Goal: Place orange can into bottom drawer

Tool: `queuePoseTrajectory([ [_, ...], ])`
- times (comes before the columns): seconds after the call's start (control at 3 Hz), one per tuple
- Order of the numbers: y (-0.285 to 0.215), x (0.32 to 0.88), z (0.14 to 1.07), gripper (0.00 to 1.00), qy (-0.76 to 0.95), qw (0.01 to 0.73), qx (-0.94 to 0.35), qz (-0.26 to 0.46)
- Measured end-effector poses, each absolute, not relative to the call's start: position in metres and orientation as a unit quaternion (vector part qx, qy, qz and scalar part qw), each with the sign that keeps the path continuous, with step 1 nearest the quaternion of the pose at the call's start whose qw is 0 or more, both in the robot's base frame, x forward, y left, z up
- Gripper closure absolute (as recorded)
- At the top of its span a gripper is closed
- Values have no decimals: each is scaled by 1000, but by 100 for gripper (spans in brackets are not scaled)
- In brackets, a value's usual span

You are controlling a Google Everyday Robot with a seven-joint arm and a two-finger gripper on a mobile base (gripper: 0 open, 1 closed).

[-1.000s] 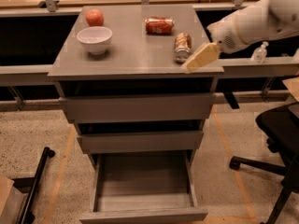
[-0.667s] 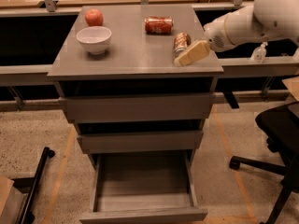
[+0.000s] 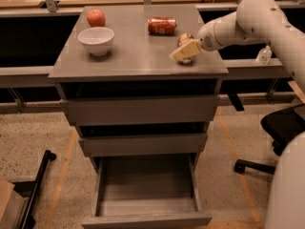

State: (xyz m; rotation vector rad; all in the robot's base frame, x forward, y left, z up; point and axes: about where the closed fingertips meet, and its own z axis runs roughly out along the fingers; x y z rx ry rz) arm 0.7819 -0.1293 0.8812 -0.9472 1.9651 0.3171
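Grey cabinet top (image 3: 133,56) is shared by a white bowl (image 3: 96,40), a red can (image 3: 162,26) and, near its right edge, the orange can (image 3: 185,38), against which the gripper (image 3: 186,52) is set; whether a hold has been taken cannot be told. The grasping step is judged to be in hand: a firm grip must be secured, then the can lifted and lowered into the bottom drawer (image 3: 145,219), which is pulled open below.
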Motion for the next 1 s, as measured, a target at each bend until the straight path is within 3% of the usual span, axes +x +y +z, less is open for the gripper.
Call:
queuePoseTrajectory([
  [0.33, -128, 807, 864, 0, 803, 450, -366, 137],
  [1.0, -122, 816, 848, 49, 805, 446, -364, 142],
])
